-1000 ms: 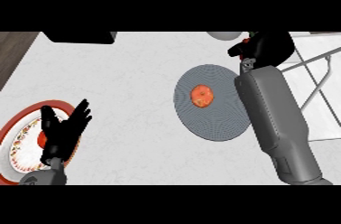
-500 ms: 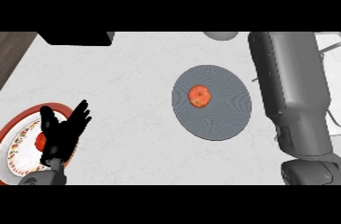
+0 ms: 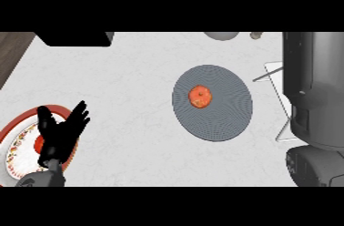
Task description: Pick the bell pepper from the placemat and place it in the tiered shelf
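A round orange-red item lies on the round placemat [image 3: 222, 122], mid-bench, bare bench [image 3: 128, 84] all round. The shelf [image 3: 277, 79] stands at the right edge, beside the right forearm [image 3: 312, 93]. The left robot hand [image 3: 60, 134] rests open over a plate [image 3: 17, 143] at the near-left corner.

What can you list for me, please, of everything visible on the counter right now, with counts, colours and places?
round item: one, orange-red, lying on the placemat, slightly left of its centre
placemat: one, grey, round, right of the counter's middle
plate: one, white with a red rim, at the lower left edge, partly under the left hand
tiered shelf: one, pale wire frame, at the right, mostly hidden by the right forearm
dark box: one, black, at the top left edge
grey round object: one, at the top edge, cut off
counter: one, white marbled top
left hand: one, black, open, fingers up, lower left
right forearm: one, grey, along the right edge; its hand is out of view
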`<action>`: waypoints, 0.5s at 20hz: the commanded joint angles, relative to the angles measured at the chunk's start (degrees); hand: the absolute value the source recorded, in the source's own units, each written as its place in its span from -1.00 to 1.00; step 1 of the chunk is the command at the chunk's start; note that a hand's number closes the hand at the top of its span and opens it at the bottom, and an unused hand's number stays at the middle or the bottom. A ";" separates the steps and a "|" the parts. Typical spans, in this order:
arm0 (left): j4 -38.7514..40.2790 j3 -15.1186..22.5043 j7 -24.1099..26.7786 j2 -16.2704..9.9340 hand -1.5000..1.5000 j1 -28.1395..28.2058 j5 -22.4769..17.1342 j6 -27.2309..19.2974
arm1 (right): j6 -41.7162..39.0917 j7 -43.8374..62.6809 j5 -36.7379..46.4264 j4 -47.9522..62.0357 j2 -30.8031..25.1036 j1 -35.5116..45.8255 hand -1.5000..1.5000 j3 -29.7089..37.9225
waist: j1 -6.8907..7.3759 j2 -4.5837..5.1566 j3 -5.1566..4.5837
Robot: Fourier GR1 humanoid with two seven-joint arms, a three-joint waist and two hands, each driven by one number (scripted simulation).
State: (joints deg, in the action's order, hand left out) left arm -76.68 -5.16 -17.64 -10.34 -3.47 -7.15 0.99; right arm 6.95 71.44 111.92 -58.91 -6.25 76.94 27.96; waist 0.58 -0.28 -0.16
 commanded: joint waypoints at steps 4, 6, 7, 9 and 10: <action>-1.49 0.26 0.33 -0.09 0.00 1.71 -0.02 0.65 | -8.61 7.11 1.92 -2.56 -1.76 0.99 1.00 5.48 | -0.39 0.01 0.15; 0.42 -0.08 1.21 0.30 0.00 0.65 1.11 -0.95 | -13.06 5.21 1.24 -5.17 -2.55 4.18 1.00 7.05 | -0.95 -0.13 0.12; -1.23 0.12 -0.87 0.50 0.00 -0.12 0.48 -1.05 | -15.38 5.79 2.26 -4.22 -2.03 6.34 1.00 7.05 | -0.54 -0.12 0.12; -3.40 0.49 -0.57 0.39 0.00 3.25 -0.12 0.26 | -13.54 2.50 0.45 -5.30 -3.42 2.83 1.00 9.57 | -0.24 -0.06 0.17; -0.57 -0.07 0.68 -0.10 0.00 1.19 0.22 0.49 | -14.26 1.51 0.32 -6.28 -2.36 0.48 1.00 9.97 | -0.91 0.02 0.14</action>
State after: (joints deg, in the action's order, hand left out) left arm -77.70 -5.08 -17.54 -10.25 -2.38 -6.86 0.96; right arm -1.19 66.96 113.10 -63.75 -8.41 78.73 35.76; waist -0.03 -0.34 -0.05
